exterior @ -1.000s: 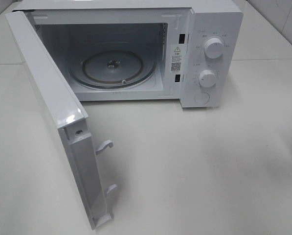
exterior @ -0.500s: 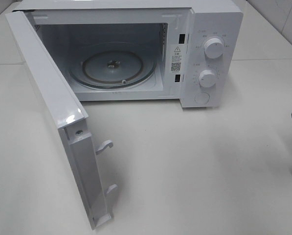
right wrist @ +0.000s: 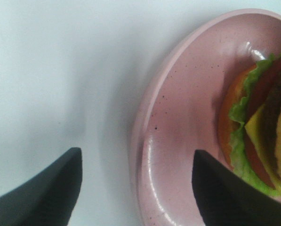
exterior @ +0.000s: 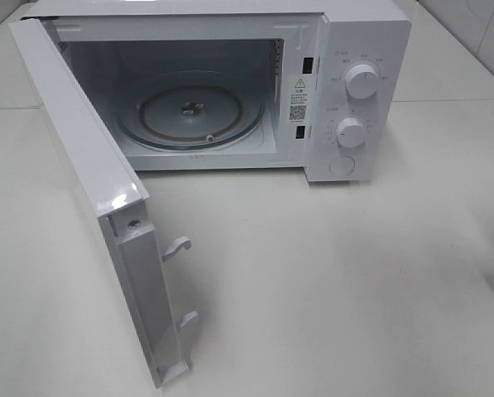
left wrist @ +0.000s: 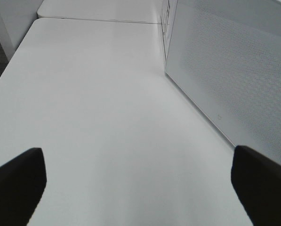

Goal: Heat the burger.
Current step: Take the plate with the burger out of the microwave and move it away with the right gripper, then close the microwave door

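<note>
White tabletop carries a white microwave, door swung wide, glass turntable bare. Left gripper: jaws spread wide over bare tabletop beside the door's perforated panel, holding nothing. Right gripper: jaws spread, straddling the rim of the pink plate without pinching it. The burger lies on that plate.

Left gripper with jaws spread wide and nothing between them, right gripper jaws apart, gripping nothing, pointing downward
</note>
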Action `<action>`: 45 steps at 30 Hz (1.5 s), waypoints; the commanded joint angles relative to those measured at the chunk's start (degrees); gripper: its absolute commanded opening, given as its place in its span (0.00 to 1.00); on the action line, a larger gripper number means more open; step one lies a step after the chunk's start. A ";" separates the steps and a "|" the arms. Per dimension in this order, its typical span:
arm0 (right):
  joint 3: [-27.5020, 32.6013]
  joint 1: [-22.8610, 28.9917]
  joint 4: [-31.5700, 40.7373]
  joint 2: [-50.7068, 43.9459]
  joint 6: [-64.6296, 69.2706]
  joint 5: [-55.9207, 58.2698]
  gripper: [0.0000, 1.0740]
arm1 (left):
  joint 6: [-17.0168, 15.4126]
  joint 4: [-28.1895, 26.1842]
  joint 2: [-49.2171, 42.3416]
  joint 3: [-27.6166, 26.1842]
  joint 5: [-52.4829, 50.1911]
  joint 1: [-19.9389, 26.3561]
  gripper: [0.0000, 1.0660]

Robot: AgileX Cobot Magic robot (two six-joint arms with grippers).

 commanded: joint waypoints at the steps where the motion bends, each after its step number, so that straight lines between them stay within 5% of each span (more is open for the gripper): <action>1: -0.23 -0.11 8.59 -6.70 -7.39 0.57 0.63 | -0.46 0.00 -0.17 -0.06 0.00 -0.23 0.95; 4: -0.23 -0.11 11.12 -8.02 -9.97 1.15 0.63 | -0.46 0.00 -0.17 -0.06 0.00 -0.23 0.95; 9: -0.23 -0.11 31.23 -18.16 -30.02 6.02 0.63 | -0.46 0.00 -0.17 -0.06 0.00 -0.23 0.95; 16: -0.23 -0.11 47.38 -29.85 -40.74 11.34 0.63 | -0.46 0.00 -0.17 -0.06 0.00 -0.23 0.95; 21: -0.11 -0.11 49.62 -36.96 -42.28 12.61 0.67 | -0.46 0.00 -0.17 -0.06 0.00 -0.23 0.95; 23: 0.00 -0.11 49.50 -46.58 -42.40 14.78 0.76 | -0.46 0.00 -0.17 -0.06 0.00 -0.23 0.95; 26: 0.80 -0.11 49.85 -54.60 -42.46 17.93 0.77 | -0.46 0.00 -0.17 -0.06 0.00 -0.23 0.95; 45: 5.21 -0.11 59.13 -88.35 -51.57 26.76 0.68 | -0.46 0.00 -0.17 -0.06 0.00 -0.23 0.95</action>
